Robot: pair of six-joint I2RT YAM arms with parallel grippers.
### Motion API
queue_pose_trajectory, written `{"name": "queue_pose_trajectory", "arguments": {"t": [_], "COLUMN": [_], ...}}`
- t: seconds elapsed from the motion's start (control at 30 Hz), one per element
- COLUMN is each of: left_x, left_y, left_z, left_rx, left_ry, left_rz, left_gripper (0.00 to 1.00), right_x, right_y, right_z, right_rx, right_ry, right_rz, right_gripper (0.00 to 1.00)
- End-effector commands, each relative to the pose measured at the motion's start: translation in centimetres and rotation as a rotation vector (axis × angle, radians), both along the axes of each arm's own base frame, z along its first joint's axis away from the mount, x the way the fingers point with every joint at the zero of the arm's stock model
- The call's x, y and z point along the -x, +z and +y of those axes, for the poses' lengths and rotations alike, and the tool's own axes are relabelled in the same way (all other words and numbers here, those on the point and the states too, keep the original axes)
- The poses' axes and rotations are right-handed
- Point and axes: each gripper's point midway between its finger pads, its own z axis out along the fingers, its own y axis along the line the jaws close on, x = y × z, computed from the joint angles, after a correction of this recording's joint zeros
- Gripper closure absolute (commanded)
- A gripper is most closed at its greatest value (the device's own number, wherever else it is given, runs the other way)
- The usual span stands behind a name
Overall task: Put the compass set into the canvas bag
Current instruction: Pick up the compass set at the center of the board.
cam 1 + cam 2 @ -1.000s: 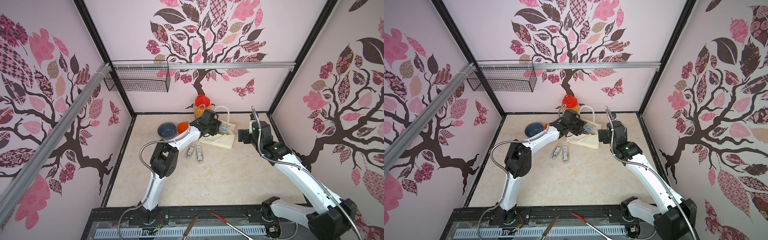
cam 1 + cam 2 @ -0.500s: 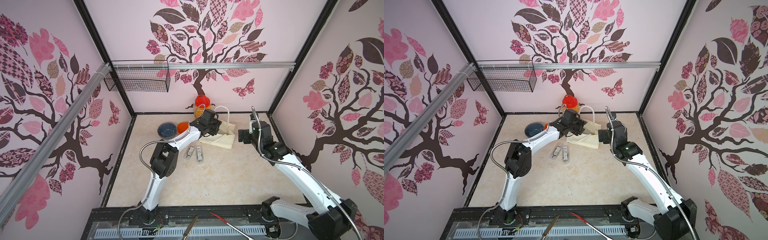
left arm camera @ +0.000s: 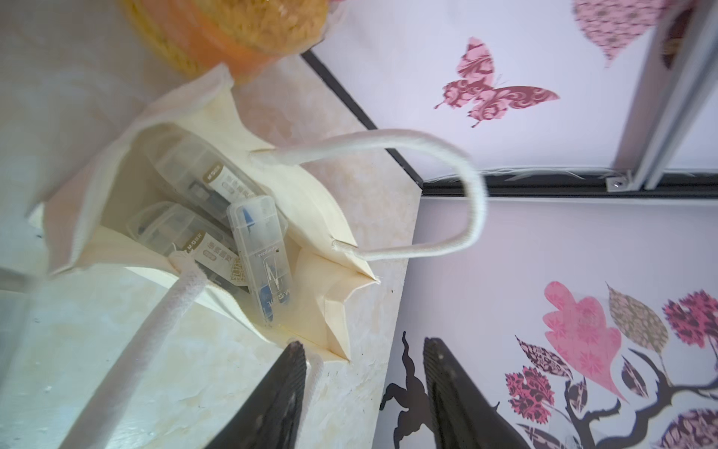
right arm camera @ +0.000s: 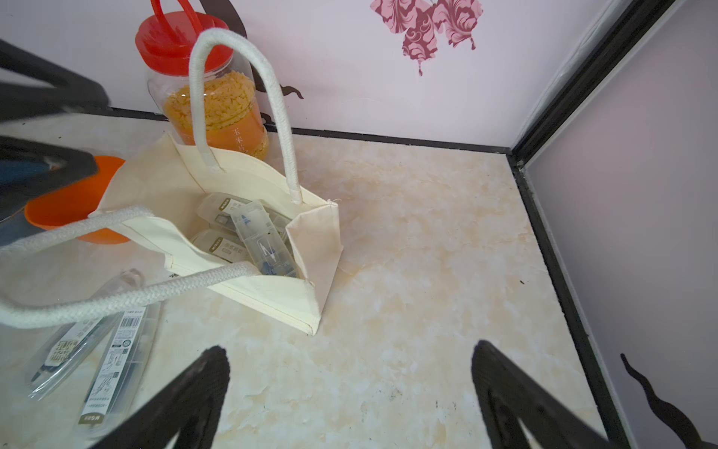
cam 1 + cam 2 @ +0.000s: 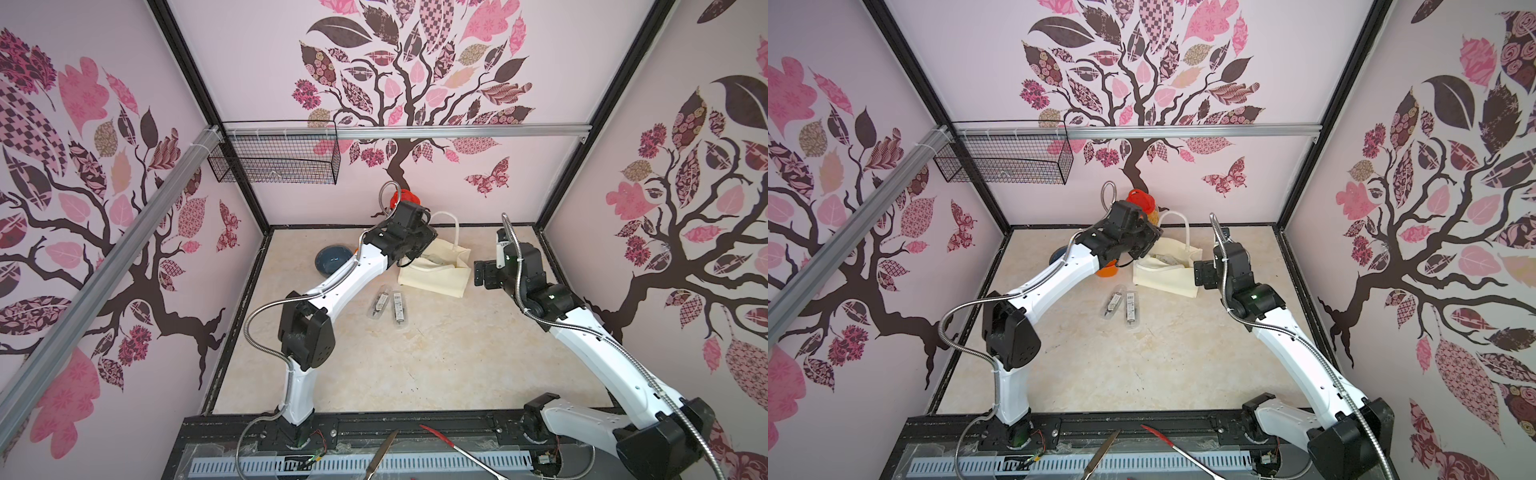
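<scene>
Left fingers [image 3: 279, 396] part-spread at bag [image 3: 322, 217] mouth, pinching nothing; handle [image 3: 149, 330] strand lies against one. Right fingers [image 4: 186, 392] wide apart, empty. Compass set [image 3: 264, 252] inside bag, atop two cases [image 3: 186, 182]; two more [image 5: 398, 308] on table [image 5: 457, 365].
</scene>
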Motion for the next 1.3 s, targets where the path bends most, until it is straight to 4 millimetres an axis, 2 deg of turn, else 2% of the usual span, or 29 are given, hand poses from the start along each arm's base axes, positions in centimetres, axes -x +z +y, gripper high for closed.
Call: {"name": "queue_pose_trajectory", "arguments": {"t": [0.0, 0.1, 0.2, 0.3, 0.4, 0.47, 0.5, 0.57, 0.67, 0.73, 0.9, 1.0, 1.03, 1.07, 1.2, 1.27], "left_x": [2.4, 4.3, 6.2, 7.9, 9.2, 9.8, 10.1, 10.6, 11.3, 11.4, 11.6, 12.1, 12.3, 12.4, 12.8, 12.7], "left_y": [0.6, 0.7, -0.1, -2.4, -4.7, -5.2, -5.1, -4.8, -4.9, -5.3, -8.0, -8.5, -8.4, -8.2, -7.5, -7.8], "left_z": [4.1, 8.0, 11.4, 15.0, 18.7, 20.6, 21.5, 23.0, 24.8, 25.6, 28.8, 30.5, 30.9, 31.0, 31.5, 31.4], "left_rx": [-0.247, -0.383, -0.478, -0.538, -0.576, -0.617, -0.654, -0.728, -0.804, -0.789, -0.581, -0.519, -0.516, -0.518, -0.555, -0.564], "left_ry": [-0.023, 0.011, 0.037, 0.054, 0.086, 0.104, 0.109, 0.123, 0.130, 0.107, 0.139, 0.177, 0.187, 0.185, 0.183, 0.170], "left_rz": [-0.066, -0.096, -0.101, -0.038, 0.016, 0.023, 0.010, -0.007, -0.005, 0.015, 0.123, 0.120, 0.110, 0.088, 0.038, 0.037], "left_gripper": [0.47, 0.47, 0.44, 0.44, 0.44, 0.43, 0.41, 0.31, 0.17, 0.15, 0.15, 0.10, 0.05, 0.02, 0.02, 0.02], "right_x": [0.4, 1.1, 2.0, 3.4, 5.1, 5.7, 6.1, 6.7, 6.8, 6.3, 4.9, 4.4, 4.3, 4.2, 4.0, 4.0], "right_y": [2.1, 2.6, 2.5, 2.3, 0.7, -0.9, -1.7, -3.0, -5.7, -7.1, -10.0, -12.0, -12.8, -13.6, -16.9, -18.2], "right_z": [1.2, 2.6, 4.3, 6.8, 10.3, 12.3, 13.5, 15.6, 18.0, 18.8, 20.3, 21.6, 22.1, 22.5, 23.5, 24.1], "right_rx": [-0.092, -0.171, -0.200, -0.187, -0.220, -0.253, -0.260, -0.256, -0.258, -0.240, -0.173, -0.142, -0.135, -0.125, -0.088, -0.083], "right_ry": [0.035, 0.101, 0.177, 0.218, 0.258, 0.267, 0.279, 0.294, 0.291, 0.262, 0.227, 0.232, 0.233, 0.234, 0.232, 0.234], "right_rz": [0.012, 0.019, 0.092, 0.137, 0.202, 0.256, 0.275, 0.308, 0.422, 0.470, 0.553, 0.619, 0.647, 0.677, 0.766, 0.794], "right_gripper": [0.00, 0.00, 0.00, 0.00, 0.00, 0.00, 0.00, 0.00, 0.02, 0.03, 0.05, 0.08, 0.09, 0.09, 0.12, 0.13]}}
